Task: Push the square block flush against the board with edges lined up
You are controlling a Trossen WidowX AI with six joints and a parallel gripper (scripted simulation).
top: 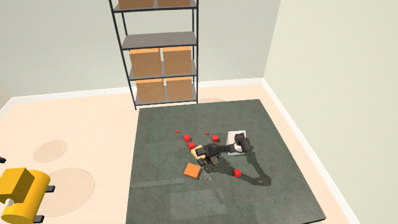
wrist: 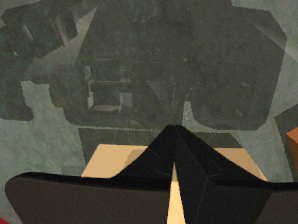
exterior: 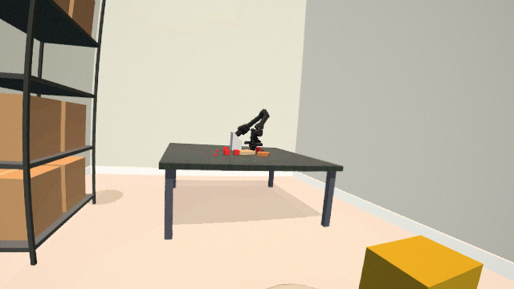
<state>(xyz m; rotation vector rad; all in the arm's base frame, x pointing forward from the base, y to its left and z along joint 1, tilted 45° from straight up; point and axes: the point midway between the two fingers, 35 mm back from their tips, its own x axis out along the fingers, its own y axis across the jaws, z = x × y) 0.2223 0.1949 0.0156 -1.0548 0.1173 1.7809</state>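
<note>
The orange square block (top: 192, 171) (exterior: 263, 154) (wrist: 294, 143) lies flat on the table, left of the arm's shadow in the top view. The tan board (top: 194, 152) (exterior: 246, 152) (wrist: 112, 157) lies flat nearby, with a gap of dark table between the two. My gripper (wrist: 173, 132) is shut with nothing between its fingers. It hangs above the board, and its dark fingers cover the middle of the board in the wrist view. The arm hides the board's right part in the top view.
Red cubes (top: 186, 138) (top: 215, 139) lie beyond the board, and another red cube (top: 191, 145) is close by its far corner. One more red cube (top: 237, 173) lies to the right. Two tiny red pieces (top: 178, 131) (top: 207, 133) lie farther back. A white panel (top: 231, 143) (exterior: 235, 142) stands by the arm.
</note>
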